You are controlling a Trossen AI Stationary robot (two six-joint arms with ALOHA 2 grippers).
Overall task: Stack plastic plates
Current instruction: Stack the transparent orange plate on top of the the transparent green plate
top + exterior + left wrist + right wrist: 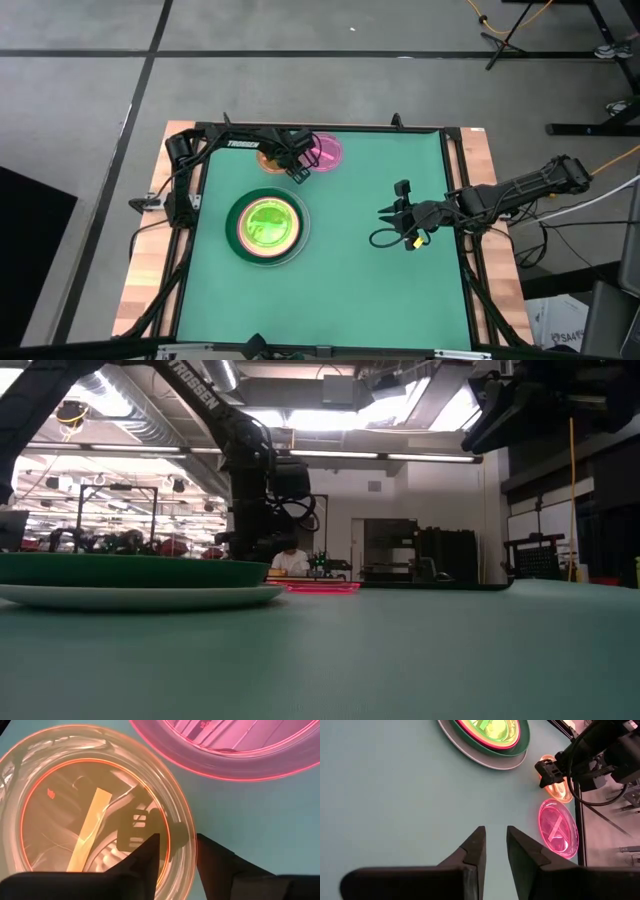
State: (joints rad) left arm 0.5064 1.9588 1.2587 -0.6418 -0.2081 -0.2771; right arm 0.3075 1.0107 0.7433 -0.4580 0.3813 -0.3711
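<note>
A stack of plates (267, 228) sits left of the table's centre: a white plate (150, 597) at the bottom, a dark green one (120, 570) on it, then magenta-rimmed and translucent green ones (492, 730). A small orange plate (95, 805) and a small pink plate (327, 152) lie side by side near the far edge. My left gripper (179, 852) is open, low over the orange plate's rim on the side toward the pink plate. My right gripper (398, 215) hovers over bare mat right of centre, its fingers narrowly open. My left gripper comes from above, pointing down, and straddles the orange plate's rim (184, 845), one finger (147, 852) inside the plate and one (215, 857) outside it. I cannot tell whether either finger touches the rim. The plate lies flat on the mat.
The green mat (380, 290) is bare on the near and right sides. A black frame (455, 180) borders the mat, with wooden table edge beyond. The pink plate (235, 745) lies close beside the orange one. Cables hang by the right arm (520, 190).
</note>
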